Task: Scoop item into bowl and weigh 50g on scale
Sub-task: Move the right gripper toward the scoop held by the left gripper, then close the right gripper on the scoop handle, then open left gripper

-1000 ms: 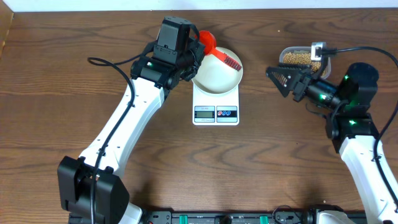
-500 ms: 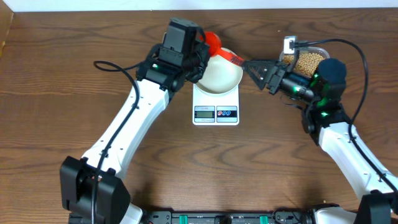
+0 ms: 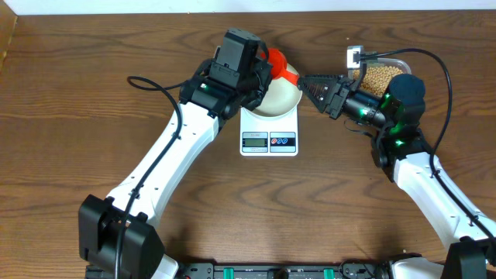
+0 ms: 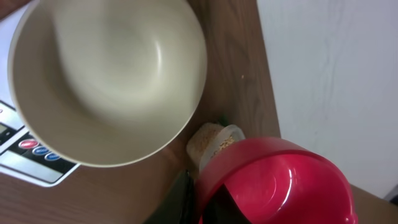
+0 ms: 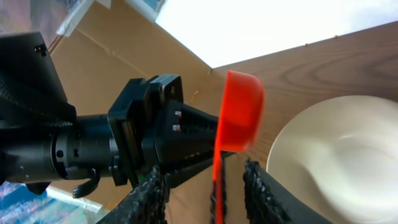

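The white bowl (image 3: pixel 277 97) sits on the white scale (image 3: pixel 269 133) and holds nothing; the left wrist view shows its bare inside (image 4: pixel 106 81). Just above the bowl's far rim, my left gripper (image 3: pixel 269 63) is shut on a red scoop (image 3: pixel 280 63). Its cup (image 4: pixel 280 183) looks empty. My right gripper (image 3: pixel 308 80) has come in from the right. Its fingers stand open on either side of the scoop's thin red handle (image 5: pixel 217 180), not touching it. The tan beans (image 3: pixel 380 77) lie in a clear tub behind my right arm.
The clear tub (image 3: pixel 397 63) stands at the back right, close to the table's far edge. Cables trail from both arms over the brown wooden table (image 3: pixel 77 93). The scale's display and buttons (image 3: pixel 269 140) face the front.
My right arm swung left from beside the tub to the scoop's handle, its jaws narrowing. My left arm shifted the scoop slightly right over the bowl's far rim.
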Robot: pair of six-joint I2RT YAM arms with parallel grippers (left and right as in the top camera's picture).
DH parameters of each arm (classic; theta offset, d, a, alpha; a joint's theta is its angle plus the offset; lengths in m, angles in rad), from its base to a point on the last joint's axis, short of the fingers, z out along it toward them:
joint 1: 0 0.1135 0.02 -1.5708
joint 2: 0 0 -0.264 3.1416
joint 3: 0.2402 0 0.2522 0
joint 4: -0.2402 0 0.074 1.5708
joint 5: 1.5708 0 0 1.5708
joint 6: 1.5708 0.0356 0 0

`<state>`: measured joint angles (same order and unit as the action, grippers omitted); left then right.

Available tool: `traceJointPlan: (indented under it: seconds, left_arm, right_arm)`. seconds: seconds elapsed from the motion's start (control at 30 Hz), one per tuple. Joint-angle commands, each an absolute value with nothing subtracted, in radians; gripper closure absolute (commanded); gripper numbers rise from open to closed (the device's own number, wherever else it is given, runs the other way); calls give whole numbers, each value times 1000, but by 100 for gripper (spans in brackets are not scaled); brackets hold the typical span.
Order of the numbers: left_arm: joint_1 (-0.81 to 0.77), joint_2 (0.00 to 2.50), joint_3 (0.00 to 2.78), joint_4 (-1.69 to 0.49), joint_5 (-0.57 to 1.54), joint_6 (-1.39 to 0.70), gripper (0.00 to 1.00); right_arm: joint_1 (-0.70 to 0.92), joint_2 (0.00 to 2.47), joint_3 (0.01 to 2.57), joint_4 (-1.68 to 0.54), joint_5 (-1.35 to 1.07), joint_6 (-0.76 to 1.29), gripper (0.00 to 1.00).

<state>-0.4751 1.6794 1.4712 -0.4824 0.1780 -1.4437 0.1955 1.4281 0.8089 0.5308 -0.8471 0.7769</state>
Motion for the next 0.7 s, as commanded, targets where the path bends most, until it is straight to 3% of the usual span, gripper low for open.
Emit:
traceJointPlan:
  seconds: [0.0, 0.67]
  left_arm:
    - [-486, 1679, 1477, -493, 174, -1440, 93]
    - [-491, 1679, 1477, -519, 175, -1426, 93]
  right_arm:
    - [210, 1436, 826, 531, -839, 761, 63]
    - [211, 1456, 826, 507, -840, 743, 83]
